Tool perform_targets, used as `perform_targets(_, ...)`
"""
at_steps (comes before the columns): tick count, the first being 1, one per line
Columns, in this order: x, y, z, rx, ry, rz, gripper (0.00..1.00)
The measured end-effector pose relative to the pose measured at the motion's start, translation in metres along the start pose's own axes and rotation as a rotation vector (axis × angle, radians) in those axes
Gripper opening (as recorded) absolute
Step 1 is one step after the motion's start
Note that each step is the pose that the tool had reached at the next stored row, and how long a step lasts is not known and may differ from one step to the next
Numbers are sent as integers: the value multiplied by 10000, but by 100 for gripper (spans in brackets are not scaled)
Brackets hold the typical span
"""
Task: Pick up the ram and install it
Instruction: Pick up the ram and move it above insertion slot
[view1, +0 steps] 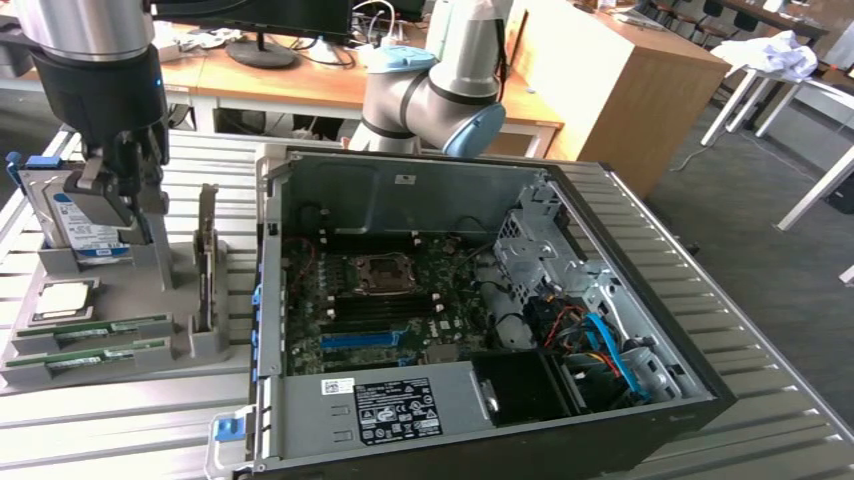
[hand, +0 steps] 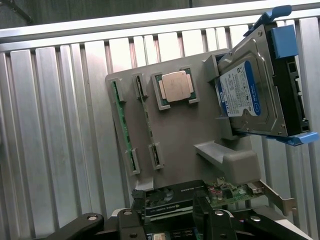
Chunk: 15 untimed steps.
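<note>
Two ram sticks (view1: 96, 331) lie on edge in slots at the near end of a grey holder (view1: 174, 300), at the exterior view's left. The wrist view shows them as thin green strips (hand: 123, 127) beside a square copper-coloured processor (hand: 176, 86). My gripper (view1: 124, 200) hangs above the far part of the holder, well above the ram and touching nothing. In the wrist view its dark fingers (hand: 132, 222) stand apart, and the gripper (hand: 167, 220) is open with nothing between them. The open computer case (view1: 400, 190) holds the motherboard (view1: 380, 305).
A blue-labelled hard drive (hand: 250, 95) stands in the holder beside the gripper, and a graphics card (hand: 200, 197) stands upright near it. Drive cage and cables (view1: 587, 330) fill the case's right side. The slatted metal table (view1: 107, 420) carries everything.
</note>
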<state>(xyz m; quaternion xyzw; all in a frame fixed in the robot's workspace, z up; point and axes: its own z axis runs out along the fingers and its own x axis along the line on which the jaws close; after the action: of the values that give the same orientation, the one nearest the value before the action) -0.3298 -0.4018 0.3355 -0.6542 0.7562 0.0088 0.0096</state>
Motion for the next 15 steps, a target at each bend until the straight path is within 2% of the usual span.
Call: perform_targets(15, 1, 0, 38, 1, -1, 0, 50)
